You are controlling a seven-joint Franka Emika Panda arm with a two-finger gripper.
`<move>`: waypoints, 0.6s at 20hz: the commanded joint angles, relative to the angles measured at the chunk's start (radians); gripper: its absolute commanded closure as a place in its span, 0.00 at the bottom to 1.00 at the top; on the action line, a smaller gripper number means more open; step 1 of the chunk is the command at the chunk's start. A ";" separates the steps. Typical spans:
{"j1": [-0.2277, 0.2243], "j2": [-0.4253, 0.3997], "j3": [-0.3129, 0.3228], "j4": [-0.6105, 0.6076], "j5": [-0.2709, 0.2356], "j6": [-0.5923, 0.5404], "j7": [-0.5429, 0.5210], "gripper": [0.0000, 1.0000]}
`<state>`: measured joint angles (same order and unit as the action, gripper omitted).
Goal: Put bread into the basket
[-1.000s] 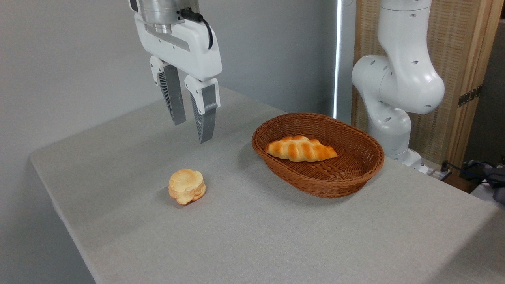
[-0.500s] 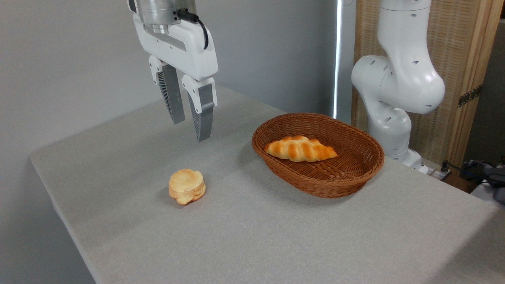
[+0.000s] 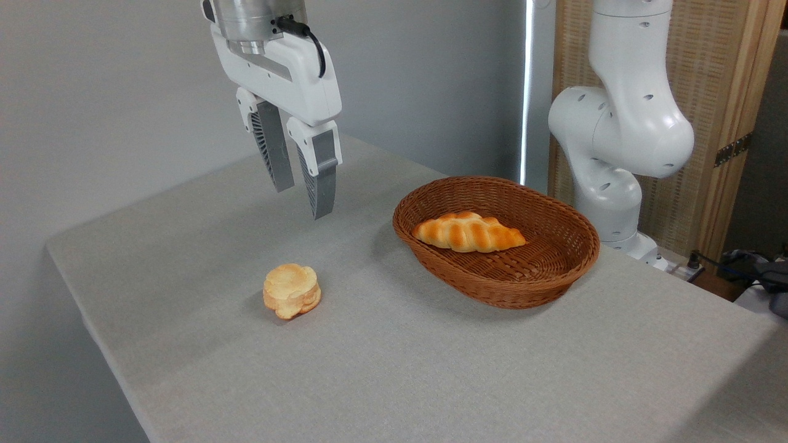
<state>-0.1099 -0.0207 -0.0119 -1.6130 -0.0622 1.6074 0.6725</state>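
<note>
The bread (image 3: 469,232), a braided golden-orange loaf with pointed ends, lies inside the oval brown wicker basket (image 3: 572,261) at the middle right of the table. My gripper (image 3: 303,201) hangs in the air left of the basket, well above the tabletop. Its two grey fingers are apart with nothing between them. It touches neither the bread nor the basket.
A small round pale bun (image 3: 292,290) sits on the grey tablecloth below the gripper, toward the front left. The arm's white base (image 3: 615,154) stands behind the basket at the right. The table's left edge (image 3: 80,307) runs well to the left of the bun.
The gripper has barely shifted, drifting a little to the left and back again at about the same height. Bread, basket and bun have not moved.
</note>
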 commanded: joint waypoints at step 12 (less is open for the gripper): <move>0.010 0.018 0.018 0.028 0.007 0.028 -0.001 0.00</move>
<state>-0.0974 -0.0161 0.0014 -1.6081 -0.0622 1.6307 0.6726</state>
